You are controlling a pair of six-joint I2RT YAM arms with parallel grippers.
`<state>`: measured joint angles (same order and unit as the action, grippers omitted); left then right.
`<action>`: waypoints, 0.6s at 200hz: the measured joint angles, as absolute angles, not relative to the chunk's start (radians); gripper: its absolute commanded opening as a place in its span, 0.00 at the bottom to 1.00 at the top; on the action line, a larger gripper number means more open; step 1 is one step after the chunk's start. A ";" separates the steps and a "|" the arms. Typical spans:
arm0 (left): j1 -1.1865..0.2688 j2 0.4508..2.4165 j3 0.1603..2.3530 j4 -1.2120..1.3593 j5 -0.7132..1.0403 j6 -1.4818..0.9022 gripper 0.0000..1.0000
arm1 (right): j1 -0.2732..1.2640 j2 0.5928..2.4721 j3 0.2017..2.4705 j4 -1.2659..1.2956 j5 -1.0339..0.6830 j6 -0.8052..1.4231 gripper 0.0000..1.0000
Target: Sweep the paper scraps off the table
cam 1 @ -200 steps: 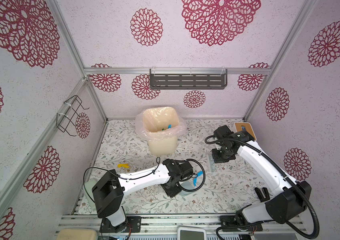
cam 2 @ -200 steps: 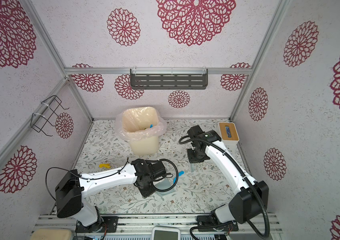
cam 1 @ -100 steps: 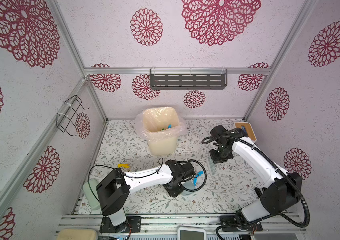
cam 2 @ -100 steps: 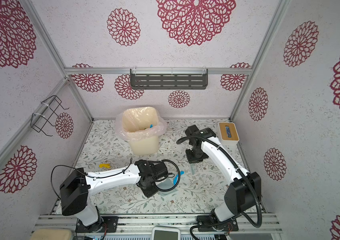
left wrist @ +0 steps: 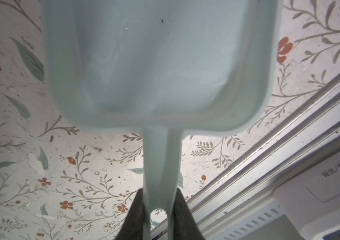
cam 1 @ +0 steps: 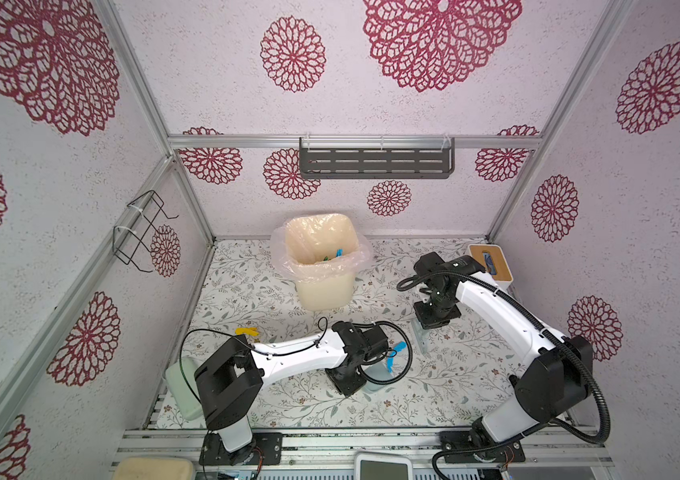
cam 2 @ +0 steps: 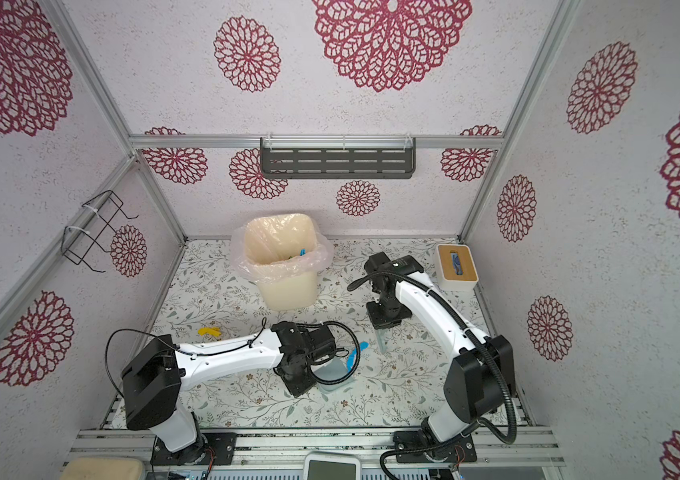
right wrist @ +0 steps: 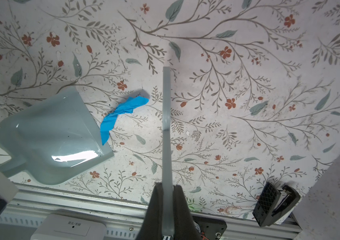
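The left arm (cam 1: 300,353) lies low, stretched from its base at the front left corner toward the middle of the desk (cam 1: 454,374), with the wrist bent downward. The left jaws pinch the thin handle of a pale blue dustpan (right wrist: 52,135), whose front lip sits at the desk surface and faces the scraper. The right arm (cam 1: 496,307) rises from the front right corner, leans back and inward, and points its wrist straight down, to the right of the bin. The right jaws are pressed together on the top of a thin pale scraper (right wrist: 167,124), which hangs upright; whether its tip meets the desk cannot be told. Surroundings, left to right: a wire rack (cam 1: 143,232) on the left wall; a yellow scrap (cam 1: 246,331) lying alone on the desk beyond the left arm; a cream bin (cam 1: 323,286) lined with a clear bag at the back centre; a dark shelf (cam 1: 375,164) on the back wall; and a white box (cam 2: 456,268) with a wooden lid in the back right corner. The blue scrap (right wrist: 121,115) lies between dustpan and scraper, one end at the dustpan's lip, the other near the scraper but apart from it. Count: two arms, one dustpan, one scraper, one bin, two scraps on the desk. Among the scraps inside the bin (cam 1: 336,254), one blue and one green show.
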<state>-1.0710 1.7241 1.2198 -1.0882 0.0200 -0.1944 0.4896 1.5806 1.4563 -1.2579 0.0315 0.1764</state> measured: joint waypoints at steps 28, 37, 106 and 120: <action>-1.071 1.724 1.216 -1.085 0.022 -0.194 0.00 | 0.550 1.597 1.457 -1.258 0.019 0.178 0.00; -1.071 1.724 1.216 -1.085 0.022 -0.194 0.00 | 0.572 1.604 1.457 -1.257 0.015 0.179 0.00; -1.071 1.724 1.216 -1.077 0.023 -0.194 0.00 | 0.714 1.629 1.509 -1.237 -0.085 0.236 0.00; -1.071 1.724 1.216 -1.076 0.023 -0.195 0.00 | 0.729 1.628 1.507 -1.218 -0.130 0.258 0.00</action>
<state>-1.0706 1.7241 1.2163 -1.0756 0.0227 -0.1947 0.7292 1.6279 1.5066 -1.2182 -0.1299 0.2581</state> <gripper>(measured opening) 0.214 0.086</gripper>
